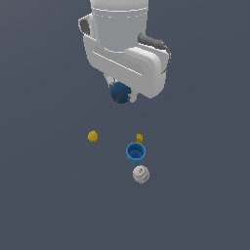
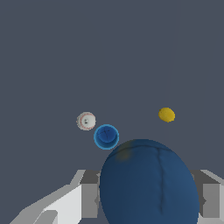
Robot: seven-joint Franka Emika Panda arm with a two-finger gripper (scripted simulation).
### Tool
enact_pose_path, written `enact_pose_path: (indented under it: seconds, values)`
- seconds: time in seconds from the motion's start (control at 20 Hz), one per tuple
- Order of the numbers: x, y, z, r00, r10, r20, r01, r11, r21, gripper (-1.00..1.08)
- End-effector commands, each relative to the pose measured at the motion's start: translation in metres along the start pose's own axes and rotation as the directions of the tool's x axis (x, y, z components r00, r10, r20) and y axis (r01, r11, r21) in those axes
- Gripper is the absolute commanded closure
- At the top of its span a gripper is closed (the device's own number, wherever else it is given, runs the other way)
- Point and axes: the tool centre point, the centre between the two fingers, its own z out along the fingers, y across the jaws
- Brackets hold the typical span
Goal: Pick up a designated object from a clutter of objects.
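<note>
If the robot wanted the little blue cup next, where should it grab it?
Probably by the rim. The blue cup stands upright with its mouth open upward, so the hand, now shut on the navy ball, could come straight down, one finger inside and one outside. The baseball and the yellow crown piece crowd two sides, so use a free side.

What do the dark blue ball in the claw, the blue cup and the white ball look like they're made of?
Navy ball: dull, matte, faintly mottled with a seam line, perhaps rubber or foam; hard to say in a render. Blue cup: smooth, even bright blue with a lighter rim, likely plastic. White ball: white cover with red stitching, so it reads as a leather-type baseball.
</note>
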Motion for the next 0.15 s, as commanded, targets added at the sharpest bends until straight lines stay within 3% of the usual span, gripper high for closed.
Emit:
enact_pose_path:
  seconds: [0.0, 0.1]
  values:
    - [-0.0003, -0.0021, -0.0036, 1.0, 0.001, 0.0, -0.001, 1.0, 0.0, 1.08]
    - [-0.0004, -0.0025, -0.0041, 1.0, 0.001, 0.0, -0.001, 1.0, 0.0, 1.08]
